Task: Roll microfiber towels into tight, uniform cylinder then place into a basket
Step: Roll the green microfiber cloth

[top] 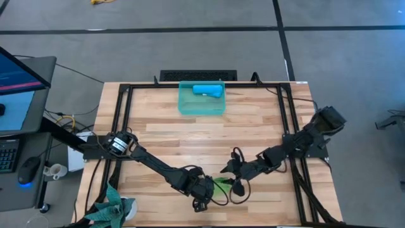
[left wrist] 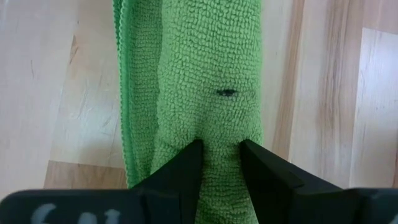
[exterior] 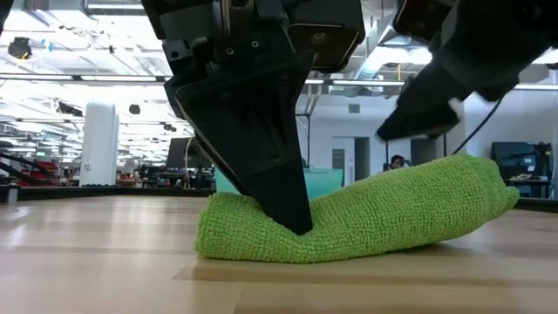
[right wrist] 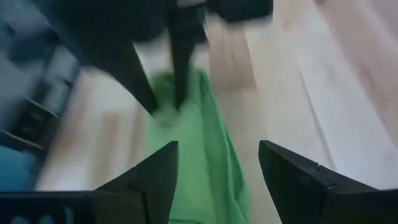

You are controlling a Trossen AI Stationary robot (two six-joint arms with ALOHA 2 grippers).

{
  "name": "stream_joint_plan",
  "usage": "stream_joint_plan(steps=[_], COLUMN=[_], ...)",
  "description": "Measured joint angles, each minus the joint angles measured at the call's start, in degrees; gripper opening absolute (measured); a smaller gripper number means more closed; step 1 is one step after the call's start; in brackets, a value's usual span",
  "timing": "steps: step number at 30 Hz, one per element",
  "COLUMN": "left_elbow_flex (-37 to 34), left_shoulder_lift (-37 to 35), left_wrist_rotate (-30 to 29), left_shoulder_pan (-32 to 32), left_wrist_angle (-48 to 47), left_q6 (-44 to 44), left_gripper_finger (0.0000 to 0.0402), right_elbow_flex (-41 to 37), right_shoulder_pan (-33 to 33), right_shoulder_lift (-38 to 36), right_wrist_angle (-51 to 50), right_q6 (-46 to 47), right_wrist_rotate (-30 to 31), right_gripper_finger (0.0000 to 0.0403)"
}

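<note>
The lime green towel [exterior: 366, 218] lies rolled into a thick cylinder on the wooden table near its front edge, also seen as the green towel [top: 221, 185]. My left gripper [left wrist: 222, 155] points steeply down at one end of the roll, fingers a little apart and sunk into the pile. My right gripper [right wrist: 217, 168] stands part open above the roll's other end, touching nothing. The sky-blue towel [top: 207, 90] lies rolled inside the basket [top: 183, 104] at the table's far edge. My left gripper comes from above, slanting down, near one end of the green roll. Its fingertips [left wrist: 189, 163] stand across the roll and press into its top [left wrist: 221, 134], a ridge of cloth between them. The roll is dented there [exterior: 301, 228] and lies on the table.
A black frame [top: 123, 126] runs along the table's edges. A darker teal-green cloth [top: 111, 209] hangs at the near left corner. A screen, keyboard and mouse [top: 28, 170] stand beyond the left edge. Bare wood lies between the roll and the basket.
</note>
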Motion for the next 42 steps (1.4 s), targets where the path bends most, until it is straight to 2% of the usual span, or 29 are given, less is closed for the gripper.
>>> stream_joint_plan(steps=[6, 9, 16, 22, 27, 32, 37, 42], left_elbow_flex=[0.0, 0.0, -0.1, -0.1, 0.0, 0.0, -0.2, -0.4], left_shoulder_lift=[0.0, 0.0, 0.0, 0.0, -0.1, -0.7, -2.1, -4.0], left_wrist_rotate=[0.0, 0.0, -0.2, -0.2, 0.4, 0.0, -1.1, -2.1], left_shoulder_pan=[0.0, 0.0, 0.0, 0.1, 0.4, 0.4, 0.5, 0.5], left_wrist_angle=[0.2, 0.2, 0.4, 0.4, -0.2, -0.3, -1.3, -4.4], left_q6=[0.0, 0.0, -0.2, -0.6, -0.1, 1.1, 1.1, 1.2], left_gripper_finger=[0.0113, 0.0113, 0.0113, 0.0113, 0.0113, 0.0113, 0.0112, 0.0112], right_elbow_flex=[2.8, 4.0, 6.8, 6.8, 6.8, 6.9, 6.9, 6.7], right_shoulder_pan=[-0.5, -1.1, -2.9, -3.2, -2.9, -3.1, -3.1, -3.1], right_shoulder_lift=[7.4, 10.0, 14.1, 14.9, 14.7, 14.7, 14.7, 14.7], right_wrist_angle=[1.2, 0.9, -4.5, -4.8, -5.6, -7.4, -7.5, -7.4], right_q6=[-1.3, -1.4, 2.5, 2.5, 2.6, 7.1, 7.2, 7.2], right_wrist_rotate=[-0.1, -3.3, -5.1, -7.9, -8.4, -8.7, -9.1, -9.0], right_gripper_finger=[0.0247, 0.0247, 0.0247, 0.0238, 0.0191, 0.0113, 0.0042, 0.0009])
